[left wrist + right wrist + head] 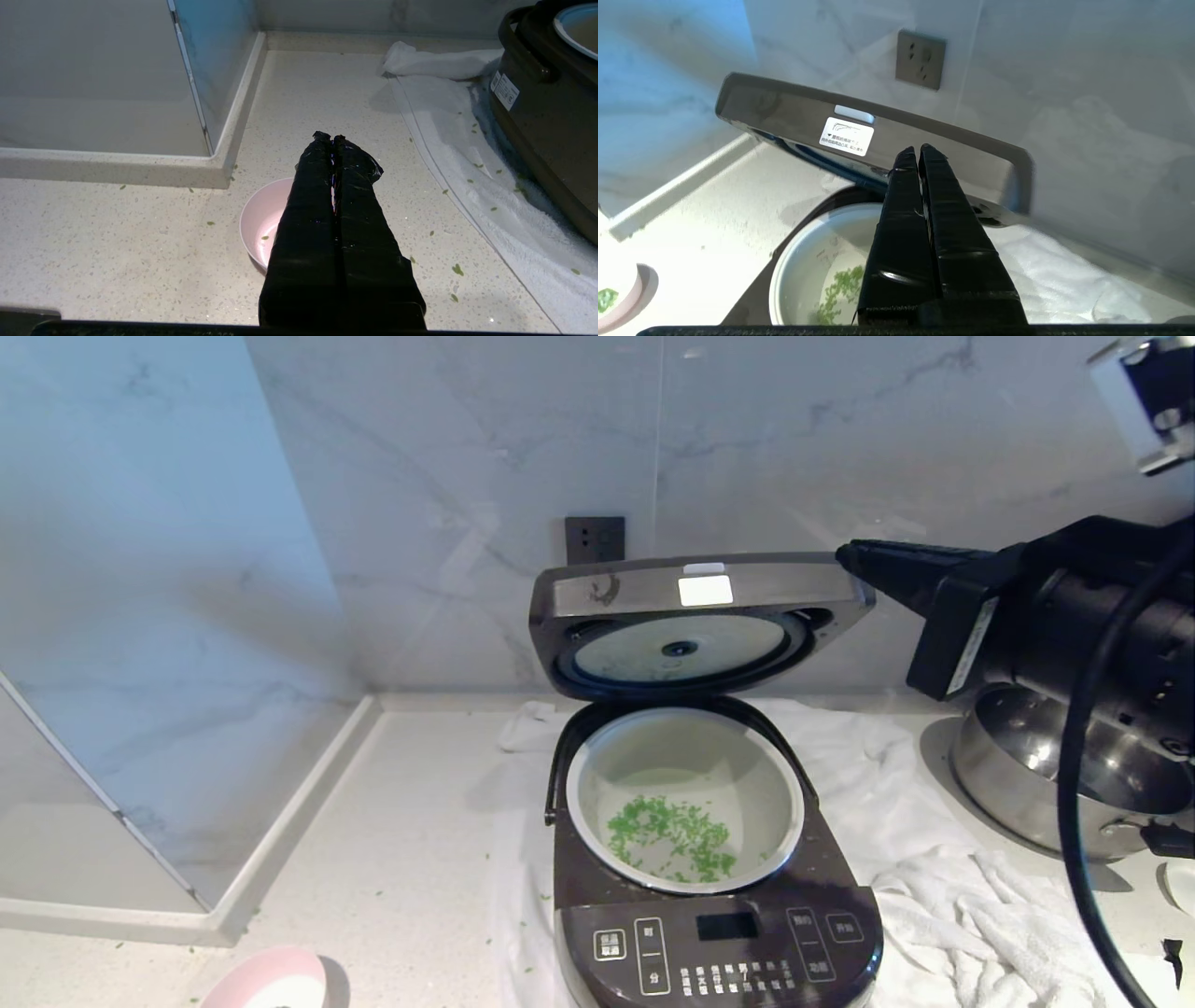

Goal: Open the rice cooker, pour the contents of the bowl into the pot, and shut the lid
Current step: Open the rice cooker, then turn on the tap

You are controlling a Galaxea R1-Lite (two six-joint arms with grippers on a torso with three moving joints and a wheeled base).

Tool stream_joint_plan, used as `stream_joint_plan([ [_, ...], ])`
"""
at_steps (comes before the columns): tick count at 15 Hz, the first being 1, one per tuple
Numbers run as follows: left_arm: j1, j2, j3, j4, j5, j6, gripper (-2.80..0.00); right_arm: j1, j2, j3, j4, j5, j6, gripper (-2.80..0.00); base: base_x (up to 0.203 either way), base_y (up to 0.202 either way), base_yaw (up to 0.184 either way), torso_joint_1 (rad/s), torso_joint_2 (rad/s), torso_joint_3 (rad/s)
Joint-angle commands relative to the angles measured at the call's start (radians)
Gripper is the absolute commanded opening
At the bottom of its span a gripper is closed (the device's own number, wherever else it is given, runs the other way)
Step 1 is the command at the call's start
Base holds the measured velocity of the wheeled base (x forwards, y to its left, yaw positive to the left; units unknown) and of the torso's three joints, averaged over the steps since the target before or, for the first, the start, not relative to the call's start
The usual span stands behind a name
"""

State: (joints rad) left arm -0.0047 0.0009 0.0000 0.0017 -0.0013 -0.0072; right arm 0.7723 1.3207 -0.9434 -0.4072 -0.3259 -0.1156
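The cooker (714, 933) sat on a white towel (943, 887) with its lid (700, 590) raised. Green bits (670, 835) lay in the pot (684, 798). The right gripper (845, 555), fingers together, was at the lid's right corner. The left gripper (332, 137), also closed, hung above the pink bowl (261, 221) on the counter (411, 821).

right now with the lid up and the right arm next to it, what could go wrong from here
1. The shut right gripper is at the lid's upper right corner; an off-centre push there might slip off or twist the lid instead of shutting it.
2. The rice cooker stands on a rumpled white towel, so pressing down could shift it.
3. The steel pan sits right under the right arm, which could knock it while swinging down.
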Motion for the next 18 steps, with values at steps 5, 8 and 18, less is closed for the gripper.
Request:
stream_joint_plan([
  [5,0.0,0.001,0.0,0.0,0.001,0.0,-2.8,-0.178,-0.192,0.059,-0.001,-0.019,-0.021,-2.8,0.0,0.0,0.0,0.0,0.0,0.0],
  [8,0.0,0.001,0.0,0.0,0.0,-0.001,-2.8,-0.317,-0.267,0.08,-0.002,-0.027,-0.098,-2.8,0.0,0.0,0.0,0.0,0.0,0.0],
  [18,0.0,0.001,0.0,0.0,0.0,-0.002,-2.8,-0.713,-0.59,0.328,0.005,-0.1,-0.068,-2.8,0.0,0.0,0.0,0.0,0.0,0.0],
])
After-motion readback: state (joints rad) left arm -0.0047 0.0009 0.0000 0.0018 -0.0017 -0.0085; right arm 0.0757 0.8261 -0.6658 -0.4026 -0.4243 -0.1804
